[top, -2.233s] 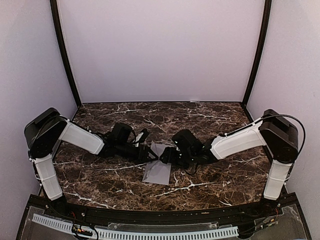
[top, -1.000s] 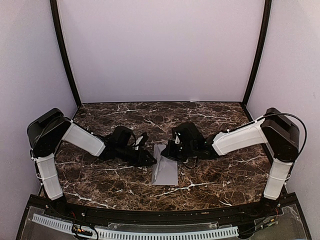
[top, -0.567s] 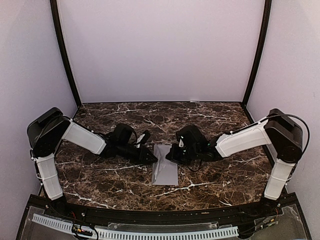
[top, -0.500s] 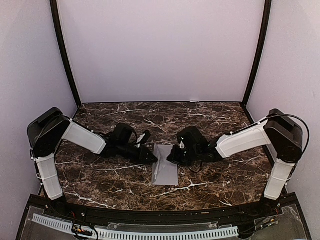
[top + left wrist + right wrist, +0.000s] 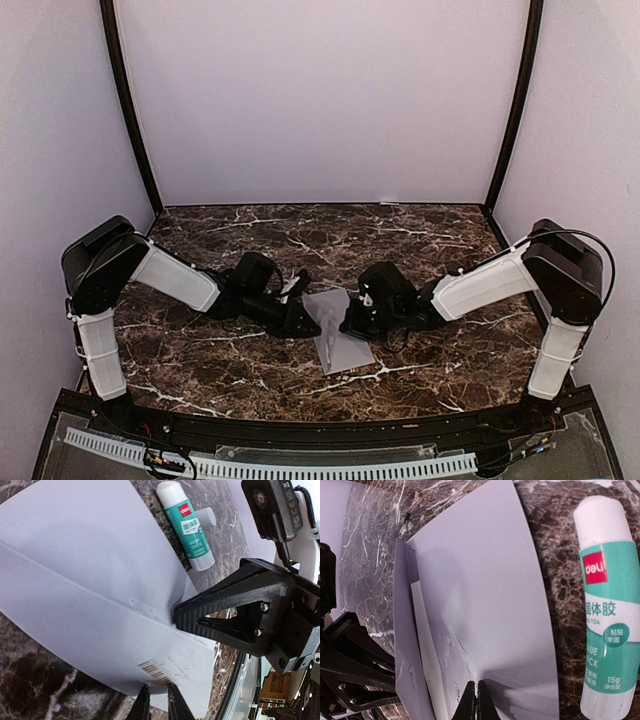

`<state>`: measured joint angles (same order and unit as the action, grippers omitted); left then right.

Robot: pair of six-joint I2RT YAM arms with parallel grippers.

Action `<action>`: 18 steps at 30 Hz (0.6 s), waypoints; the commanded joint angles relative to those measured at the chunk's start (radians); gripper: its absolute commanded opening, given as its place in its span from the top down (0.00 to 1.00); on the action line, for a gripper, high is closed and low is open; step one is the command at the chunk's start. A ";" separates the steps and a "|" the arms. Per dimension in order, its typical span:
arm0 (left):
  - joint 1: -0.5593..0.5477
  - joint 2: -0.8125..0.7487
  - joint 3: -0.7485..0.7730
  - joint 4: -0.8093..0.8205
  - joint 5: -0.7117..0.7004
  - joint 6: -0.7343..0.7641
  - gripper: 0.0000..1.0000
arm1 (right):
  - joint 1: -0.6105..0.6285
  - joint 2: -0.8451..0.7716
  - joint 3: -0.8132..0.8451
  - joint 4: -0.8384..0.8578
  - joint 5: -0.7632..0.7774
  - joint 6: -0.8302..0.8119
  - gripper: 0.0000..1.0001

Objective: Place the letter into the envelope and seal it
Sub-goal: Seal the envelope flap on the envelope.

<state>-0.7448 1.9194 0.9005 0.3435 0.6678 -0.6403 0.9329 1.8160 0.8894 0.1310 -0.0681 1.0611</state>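
Note:
The pale grey-lavender envelope (image 5: 342, 348) lies skewed on the marble between both arms. Its flap side (image 5: 485, 590) is creased and wrinkled. A whiter strip (image 5: 422, 645), seemingly the letter, shows inside its opening, and a tan striped print (image 5: 156, 669) shows at its near edge. My left gripper (image 5: 312, 325) points down at that edge (image 5: 159, 706), jaws a narrow gap apart with paper showing between them. My right gripper (image 5: 349, 322) is shut, its tips (image 5: 476, 692) pressing on the wrinkled envelope face. One right finger (image 5: 220, 615) touches the crease.
A green-and-white glue stick (image 5: 607, 610) lies on the marble just beside the envelope's far edge (image 5: 187, 527). The table's front rail (image 5: 300, 430) runs in front of the envelope's near end.
The envelope has turned, its near end swinging right. My left gripper has pushed in towards it and its jaws have narrowed. My right gripper has come down onto the paper.

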 commanded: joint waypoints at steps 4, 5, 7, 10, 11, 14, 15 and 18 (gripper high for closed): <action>-0.005 0.040 0.023 0.006 0.011 -0.020 0.87 | -0.004 0.029 -0.017 0.022 -0.011 0.037 0.99; -0.005 0.041 0.026 0.008 0.003 -0.023 0.87 | -0.003 0.030 -0.017 0.021 -0.014 0.039 0.99; -0.005 0.041 0.029 0.016 -0.004 -0.031 0.87 | -0.003 0.039 -0.017 0.019 -0.019 0.044 0.99; -0.005 0.040 0.028 0.050 -0.003 -0.047 0.86 | -0.003 0.048 -0.017 0.024 -0.027 0.048 0.99; -0.005 0.040 0.029 0.056 -0.003 -0.055 0.86 | -0.004 0.050 -0.017 0.023 -0.028 0.049 0.99; -0.005 0.040 0.037 0.068 -0.009 -0.058 0.86 | -0.004 0.048 -0.019 0.022 -0.028 0.050 0.99; -0.006 0.040 0.039 0.070 -0.012 -0.059 0.86 | -0.003 0.048 -0.020 0.024 -0.026 0.051 0.99; -0.005 0.046 0.054 0.071 -0.024 -0.058 0.85 | -0.003 0.046 -0.024 0.027 -0.027 0.055 0.99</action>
<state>-0.7448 1.9564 0.9195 0.3874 0.6636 -0.6933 0.9329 1.8393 0.8837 0.1577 -0.0864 1.1034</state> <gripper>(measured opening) 0.146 0.009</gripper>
